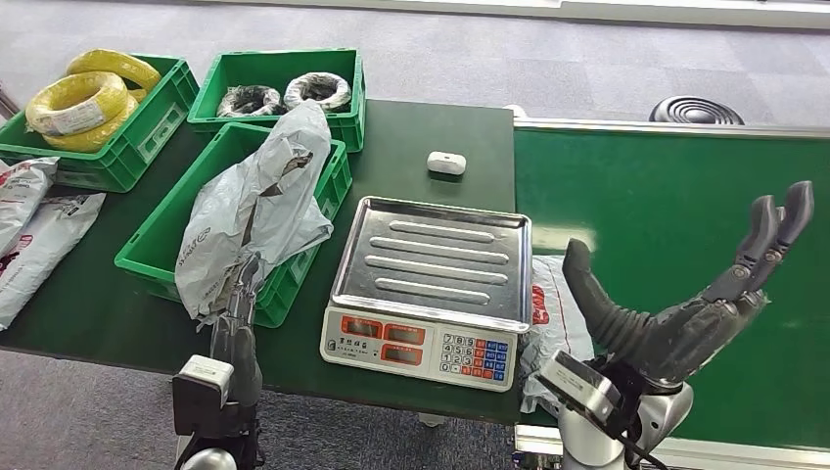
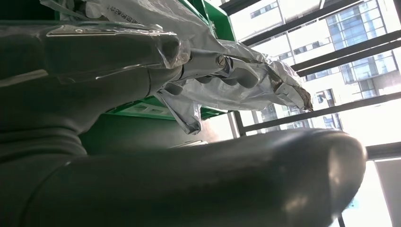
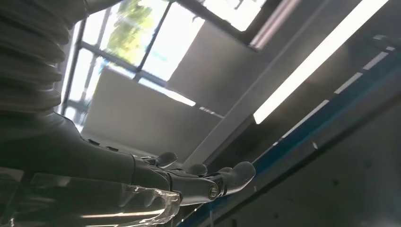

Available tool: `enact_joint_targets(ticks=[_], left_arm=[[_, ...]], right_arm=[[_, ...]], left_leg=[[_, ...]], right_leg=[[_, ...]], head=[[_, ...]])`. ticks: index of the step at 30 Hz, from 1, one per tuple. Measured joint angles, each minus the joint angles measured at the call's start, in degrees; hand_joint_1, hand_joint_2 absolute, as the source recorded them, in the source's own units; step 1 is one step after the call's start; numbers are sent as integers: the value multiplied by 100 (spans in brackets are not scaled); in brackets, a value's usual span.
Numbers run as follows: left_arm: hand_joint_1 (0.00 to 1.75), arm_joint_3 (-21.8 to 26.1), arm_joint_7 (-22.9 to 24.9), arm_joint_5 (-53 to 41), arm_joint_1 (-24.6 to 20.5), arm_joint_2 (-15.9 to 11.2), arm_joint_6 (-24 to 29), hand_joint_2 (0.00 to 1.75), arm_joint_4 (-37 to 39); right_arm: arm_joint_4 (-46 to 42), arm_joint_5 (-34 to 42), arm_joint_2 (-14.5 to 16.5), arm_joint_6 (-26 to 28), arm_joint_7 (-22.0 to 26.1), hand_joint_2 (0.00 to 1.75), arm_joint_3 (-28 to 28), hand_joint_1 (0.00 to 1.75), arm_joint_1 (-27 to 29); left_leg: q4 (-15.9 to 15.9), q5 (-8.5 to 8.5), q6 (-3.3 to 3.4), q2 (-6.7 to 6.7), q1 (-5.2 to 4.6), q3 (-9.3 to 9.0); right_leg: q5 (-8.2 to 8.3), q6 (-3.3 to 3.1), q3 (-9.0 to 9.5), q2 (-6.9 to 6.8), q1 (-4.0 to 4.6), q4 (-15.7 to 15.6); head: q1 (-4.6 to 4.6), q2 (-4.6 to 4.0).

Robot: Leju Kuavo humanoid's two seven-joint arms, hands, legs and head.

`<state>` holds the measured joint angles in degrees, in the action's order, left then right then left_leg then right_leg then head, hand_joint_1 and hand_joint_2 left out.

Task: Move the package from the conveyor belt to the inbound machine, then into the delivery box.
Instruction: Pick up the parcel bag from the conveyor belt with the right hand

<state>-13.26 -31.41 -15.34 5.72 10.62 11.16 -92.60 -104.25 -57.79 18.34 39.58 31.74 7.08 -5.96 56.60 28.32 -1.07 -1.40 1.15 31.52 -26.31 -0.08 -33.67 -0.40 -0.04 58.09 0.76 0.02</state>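
Observation:
A crumpled grey package [image 1: 259, 196] leans up out of the nearest green crate [image 1: 157, 245], its lower edge hanging over the crate's front wall. My left hand [image 1: 235, 304] is at that lower edge. In the left wrist view its fingers [image 2: 208, 61] lie straight against the package [image 2: 246, 90], and the thumb [image 2: 213, 179] stands well apart. My right hand [image 1: 685, 304] hovers open over the green conveyor belt [image 1: 666, 196], fingers spread and holding nothing. The scale [image 1: 436, 257] between my arms has a bare steel pan. A second white package [image 1: 556, 313] lies by the scale's right side.
Two more green crates stand behind, one with yellow cable coils [image 1: 88, 98], one with dark and white coils [image 1: 284, 93]. White bags [image 1: 34, 225] lie at the far left. A small white device [image 1: 446, 163] sits behind the scale. The table's front edge is close to my arms.

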Motion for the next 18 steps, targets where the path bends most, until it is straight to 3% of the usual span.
enact_joint_targets(ticks=[2,4,6,8,10,18], left_arm=[[0,13,16,-27,75,1,13,0,-78],[0,38,49,-67,161,5,0,0,-175],[0,75,81,-96,237,9,-40,0,-259],[0,113,106,-111,270,11,-94,0,-309],[0,139,127,-128,251,15,-152,0,-325],[0,190,143,-144,193,28,-219,0,-322]], right_arm=[[129,-1577,-10,-38,-1307,175,-250,0,-6],[357,-2721,-245,-252,-3045,175,-492,0,-23],[626,-2936,-710,-602,-4716,175,-570,0,-62],[948,-2934,-1121,-869,-5703,175,-490,0,-147],[1357,-2934,-1322,-1051,-5921,175,-445,0,-288],[2772,-2934,-1538,-1305,-5803,175,-721,0,-803]], left_leg=[[0,0,0,1,0,-1],[0,0,1,13,-1,1],[1,-1,4,28,-6,7],[1,0,8,23,-12,9],[1,0,10,17,-14,4],[2,-8,12,29,-12,1]], right_leg=[[0,0,0,-1,0,0],[-1,2,6,-18,-1,-2],[-1,4,13,-38,-8,-4],[1,6,12,-36,-15,-4],[2,8,11,-31,-17,-5],[2,8,8,-35,-13,-3]], head=[[2,0],[2,0],[-2,0],[-1,0],[1,0],[1,0]])
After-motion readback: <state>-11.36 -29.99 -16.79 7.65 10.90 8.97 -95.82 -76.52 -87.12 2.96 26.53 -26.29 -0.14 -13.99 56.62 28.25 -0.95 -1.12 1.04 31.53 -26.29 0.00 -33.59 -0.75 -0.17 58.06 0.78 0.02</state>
